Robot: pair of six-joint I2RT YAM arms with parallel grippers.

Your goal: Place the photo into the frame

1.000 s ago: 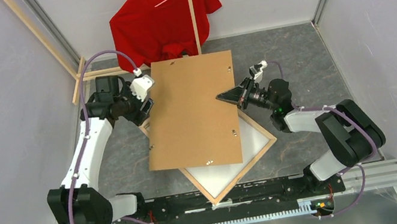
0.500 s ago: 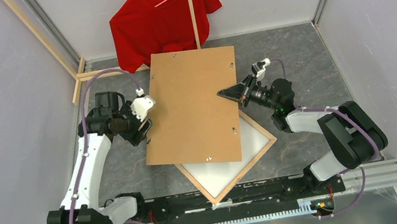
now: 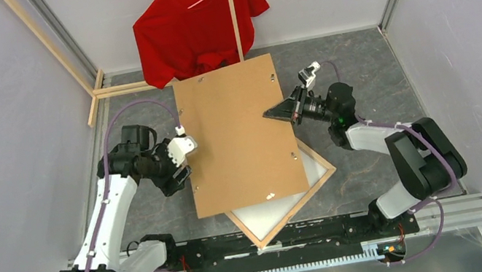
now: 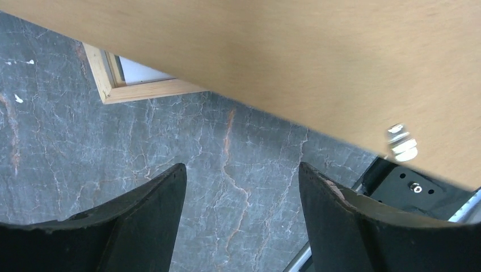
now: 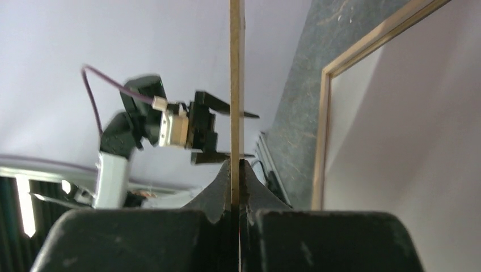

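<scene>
Running along the left wall to the far-left corner, pale wooden poles [image 3: 116, 90] are recorded first.

The left gripper [image 4: 240, 170] is noted as released: its two black fingers are spread wide with nothing between them, and only the grey marbled table [image 3: 359, 64] is seen through the gap. It is placed just beside the left edge of the brown board [image 3: 238, 136] and lower than it, and the board's upper face is shown in the left wrist view.

A red T-shirt [image 3: 197, 25] is hung on a hanger at the far centre, just behind the board's far edge.

The brown board, a plain rectangular sheet, is held raised off the table. Small metal tabs [image 3: 268, 196] are set near its edges. Its near end is spread over the frame.

The frame [image 3: 300, 205] is laid flat on the table at the near centre, turned cornerwise, pale wood face up. Its far part is covered by the board. One corner is seen near the left gripper, apart from its fingers.

The photo [image 3: 273, 213] is lodged inside the frame with only its plain white back showing, partly covered by the board.

The right gripper [image 5: 236, 165] is clenched on the board's right edge, the thin edge pinched between both fingers. Frame and photo are seen lower and nearer the arm bases, untouched by it.
</scene>
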